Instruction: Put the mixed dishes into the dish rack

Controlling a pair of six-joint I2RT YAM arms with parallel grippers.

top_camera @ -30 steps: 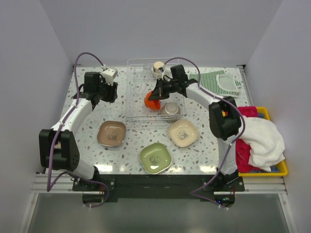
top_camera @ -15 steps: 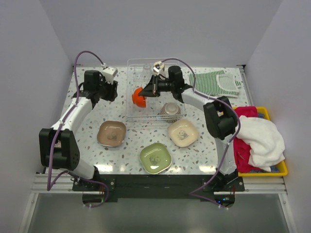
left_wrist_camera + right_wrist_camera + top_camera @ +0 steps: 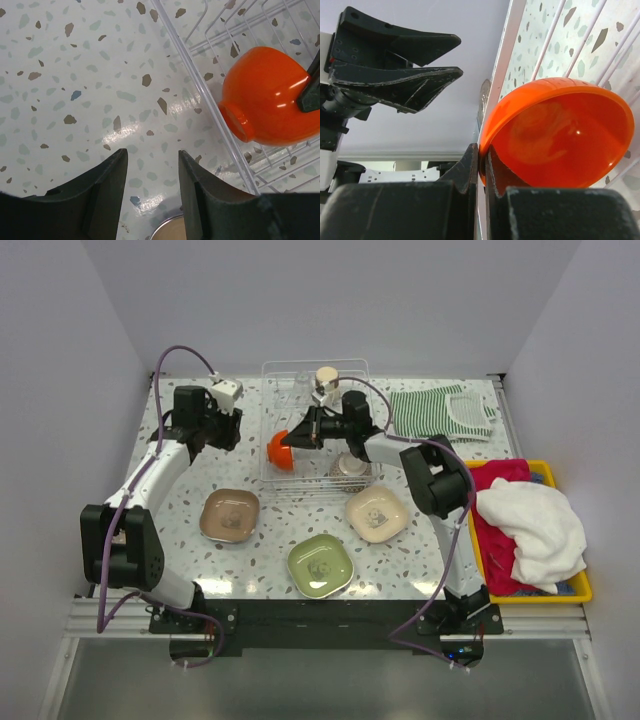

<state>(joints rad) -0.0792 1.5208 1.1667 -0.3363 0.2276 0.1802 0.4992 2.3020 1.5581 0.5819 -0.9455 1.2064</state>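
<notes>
- The speckled white terrazzo-patterned tabletop carries everything.
- The left gripper hangs over bare tabletop at the far left. Its two black fingers are spread apart with nothing between them, just left of the rack's outer rail.
- A brown rounded-square plate lies flat on the table near the left arm, well apart from the rack.
- The glossy orange-red bowl is at the left side of the rectangular see-through wire-grid dish rack, right by its left rail. It is tipped on its side, with its foot ring pointing left and its hollow facing right.
- The right gripper reaches across the rack from the right. Its fingers are pressed together on the bowl's rim, one inside the bowl and one outside.
- A green rounded-square plate lies flat at the near middle of the table.
- A small cream cup sits at the rack's far side.
- A grey round bowl sits inside the rack's near right part.
- A cream rounded-square plate lies flat just in front of the rack's near right corner.
- A striped green cloth lies at the far right.
- A yellow tray at the right edge holds white and pink cloths.
</notes>
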